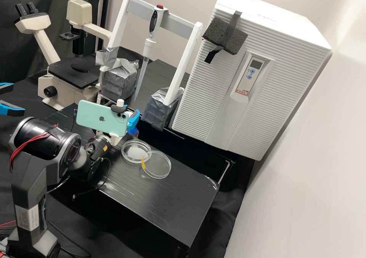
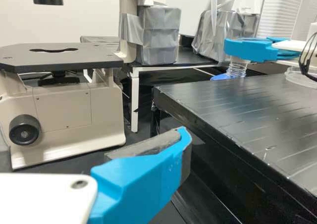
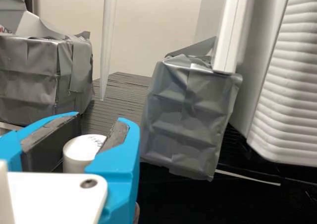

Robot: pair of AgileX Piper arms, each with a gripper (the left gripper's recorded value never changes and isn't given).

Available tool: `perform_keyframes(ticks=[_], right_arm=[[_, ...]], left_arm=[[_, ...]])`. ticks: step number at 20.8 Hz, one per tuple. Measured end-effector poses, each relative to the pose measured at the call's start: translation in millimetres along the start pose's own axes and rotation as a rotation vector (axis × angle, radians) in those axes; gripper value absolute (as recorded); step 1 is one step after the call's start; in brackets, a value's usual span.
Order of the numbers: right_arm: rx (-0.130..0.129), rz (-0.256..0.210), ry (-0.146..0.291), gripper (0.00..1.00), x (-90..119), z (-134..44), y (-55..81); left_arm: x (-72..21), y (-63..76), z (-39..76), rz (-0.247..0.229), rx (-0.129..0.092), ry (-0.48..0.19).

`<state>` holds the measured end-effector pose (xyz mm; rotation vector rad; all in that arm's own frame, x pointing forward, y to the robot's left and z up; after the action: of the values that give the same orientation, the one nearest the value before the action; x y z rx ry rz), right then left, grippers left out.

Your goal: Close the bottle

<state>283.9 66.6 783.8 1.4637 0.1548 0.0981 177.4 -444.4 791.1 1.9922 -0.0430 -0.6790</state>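
Right end effector [image 3: 86, 140] pinches white cap [image 3: 80, 148] just above the open clear bottle [image 2: 238, 68]; left end effector [image 1: 7, 98] hangs beside the tabletop [image 2: 257, 115] near microscope [image 2: 59, 110], fingers [image 2: 148, 174] spread.

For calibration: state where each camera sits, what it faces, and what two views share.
High view: fixed above, looking down on the black bench; left gripper and a dark arm show.
Left wrist view: low beside the bench, facing the microscope; own blue finger.
Right wrist view: faces the taped block; right gripper holds the white cap.
Shared: high and left wrist views show the microscope.
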Motion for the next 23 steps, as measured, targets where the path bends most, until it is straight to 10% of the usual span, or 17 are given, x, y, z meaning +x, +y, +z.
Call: perform_keyframes(ticks=[13, 14, 23], right_arm=[[0.01, -0.009, -0.019, 0.0, 2.4, 1.8, -4.1], [0.01, -0.01, -0.021, 1.0, 2.6, 2.3, -4.7], [0.01, -0.01, -0.021, 1.0, 2.6, 2.3, -4.7]], left_arm=[[0.0, 0.0, 0.0, 0.0, 0.0, 0.0], [0.0, 0.0, 0.0, 0.0, 0.0, 0.0], [0.0, 0.0, 0.0, 0.0, 0.0, 0.0]])
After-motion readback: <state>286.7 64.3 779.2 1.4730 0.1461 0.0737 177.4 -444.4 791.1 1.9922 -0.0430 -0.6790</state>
